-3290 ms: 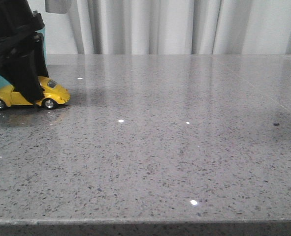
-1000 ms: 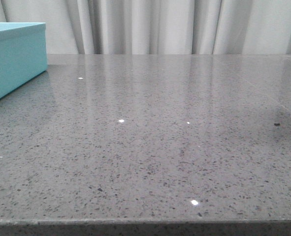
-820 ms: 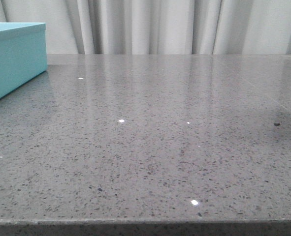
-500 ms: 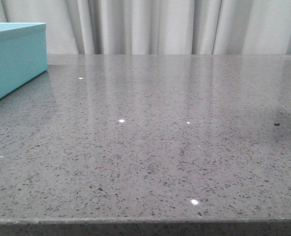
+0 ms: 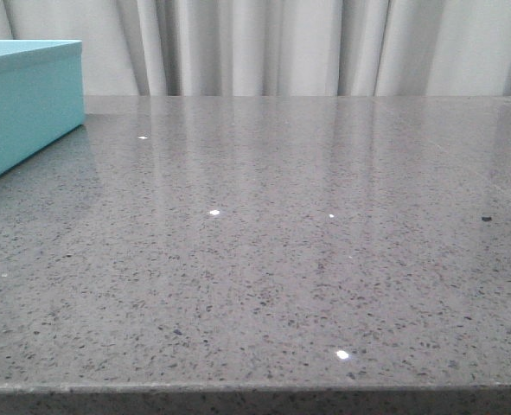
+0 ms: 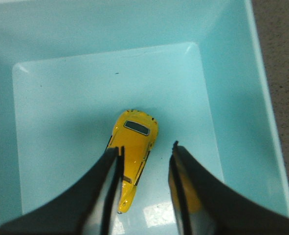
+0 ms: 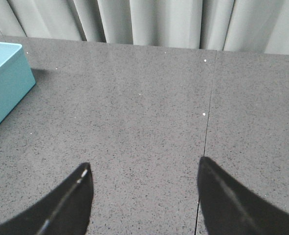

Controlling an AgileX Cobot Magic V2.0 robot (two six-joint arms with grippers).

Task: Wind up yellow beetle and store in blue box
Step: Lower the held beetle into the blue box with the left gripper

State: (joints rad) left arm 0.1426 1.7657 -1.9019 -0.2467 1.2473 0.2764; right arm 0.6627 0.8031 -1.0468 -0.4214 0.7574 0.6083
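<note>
One yellow beetle [image 6: 133, 147] is lying inside one blue box [image 6: 232, 73]; left hand [image 6: 145, 152] hovering apart above; right hand [image 7: 144, 174] spread over counter [image 5: 307, 225].

Even bright overhead light; pinpoint glare specks on glossy table [image 5: 324, 259], white glare patch on blue box [image 6: 232, 73] floor at 6 o'clock; wrist views soft.

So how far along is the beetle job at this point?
Storing looks done: the yellow beetle lies on the floor of the blue box. The left pincer hangs open above it, holding nothing. Winding can't be judged. Left: withdraw that arm. The right pincer is open over the table.
</note>
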